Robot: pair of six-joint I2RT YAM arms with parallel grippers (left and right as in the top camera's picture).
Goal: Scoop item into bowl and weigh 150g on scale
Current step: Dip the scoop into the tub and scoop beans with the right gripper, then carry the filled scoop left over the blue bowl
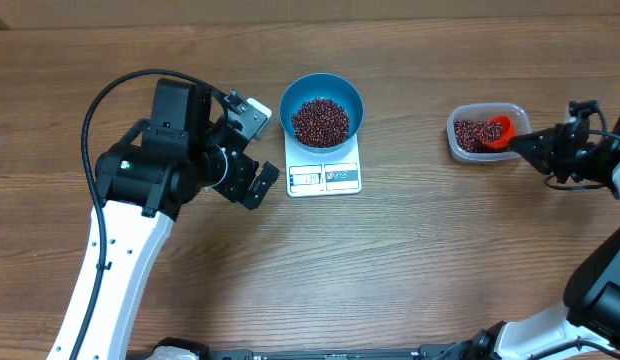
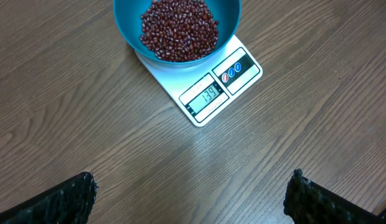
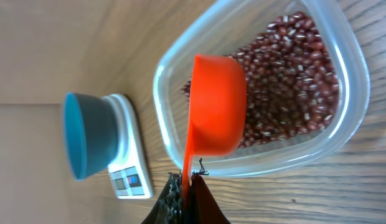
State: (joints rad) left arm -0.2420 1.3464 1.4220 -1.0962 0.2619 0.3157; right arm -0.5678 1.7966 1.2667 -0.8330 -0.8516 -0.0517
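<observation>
The scale (image 1: 324, 172) stands on the bench (image 1: 390, 260) near its middle. On the scale's rear part sits the bowl (image 1: 287, 104), leaving the scale's front strip uncovered, and a pile of beans (image 1: 320, 121) lies in the bowl. Just left of the scale hangs the left gripper (image 1: 258, 148). Well to the right of the scale, the tub (image 1: 460, 146) rests on the bench with more beans in it. The scoop (image 1: 497, 131) sits over the tub's side farther from the scale, its handle in the right gripper (image 1: 525, 145), which lies farther right still.
</observation>
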